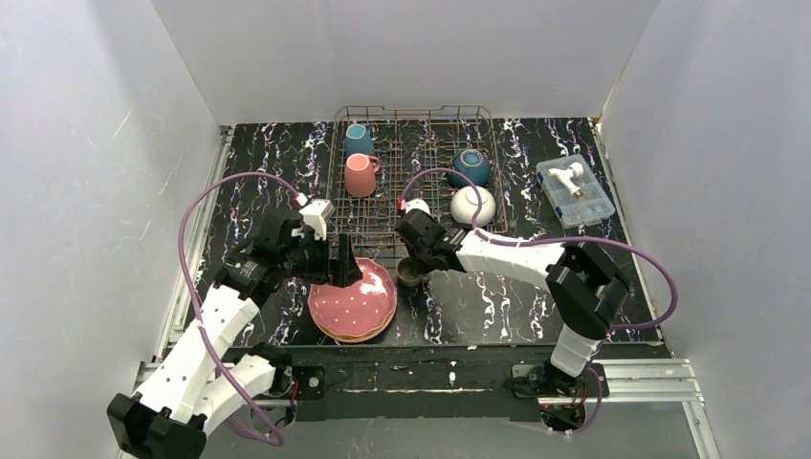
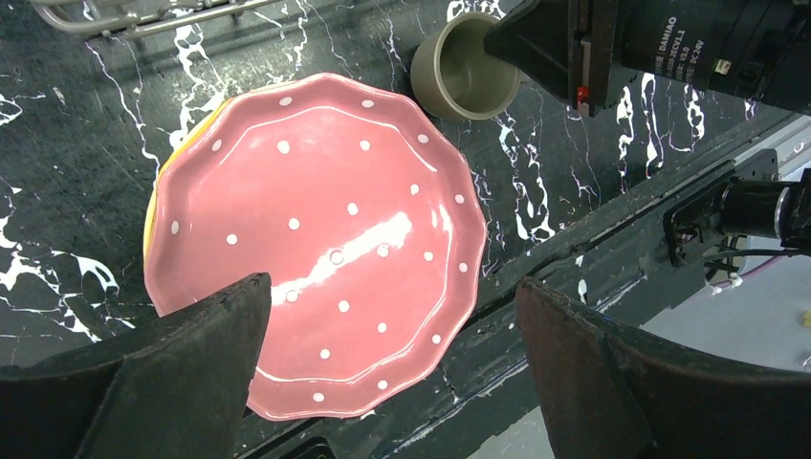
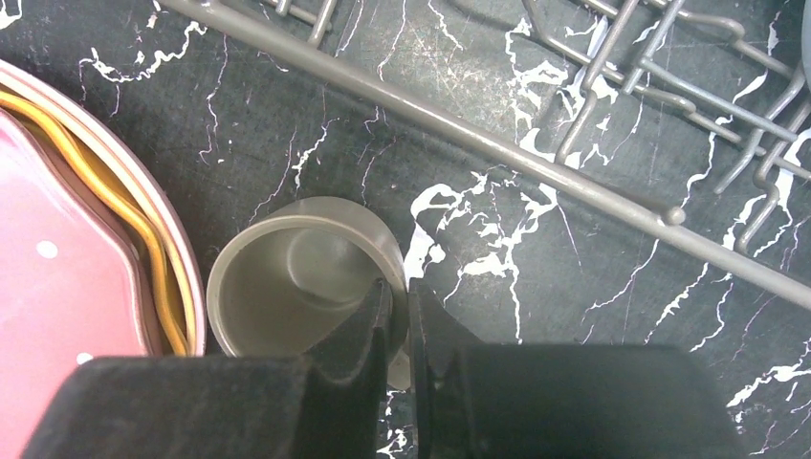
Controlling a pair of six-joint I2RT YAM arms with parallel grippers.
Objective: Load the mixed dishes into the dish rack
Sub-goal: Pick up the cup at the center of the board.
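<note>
Top external view: I see both arms reaching in from the near edge over the black marbled table (image 1: 497, 301).
Left gripper (image 1: 341, 270) (image 2: 392, 306): jaws spread wide above the plates, gripping nothing.
Plate stack: pink plate (image 1: 354, 304) (image 2: 316, 239) (image 3: 57, 296) on top, yellow and orange rims showing beneath, lying in front of the rack's near-left corner.
Right gripper (image 1: 413, 260) (image 3: 399, 301): pinched narrow on the mug's wall, one finger inside and one outside.
Grey-olive mug (image 1: 411, 275) (image 2: 466, 76) (image 3: 287, 287): upright, mouth up, just right of the plates, near the rack's front rail.
Dish rack (image 1: 413, 109): mid-table, beyond the mug.
Rack, left side: pink mug (image 1: 361, 175), with the blue mug (image 1: 359, 139) behind it.
Rack, right side: white bowl (image 1: 473, 204), with the teal bowl (image 1: 471, 167) behind it.
Clear box (image 1: 575, 189): on the table right of the rack, apart from it.
</note>
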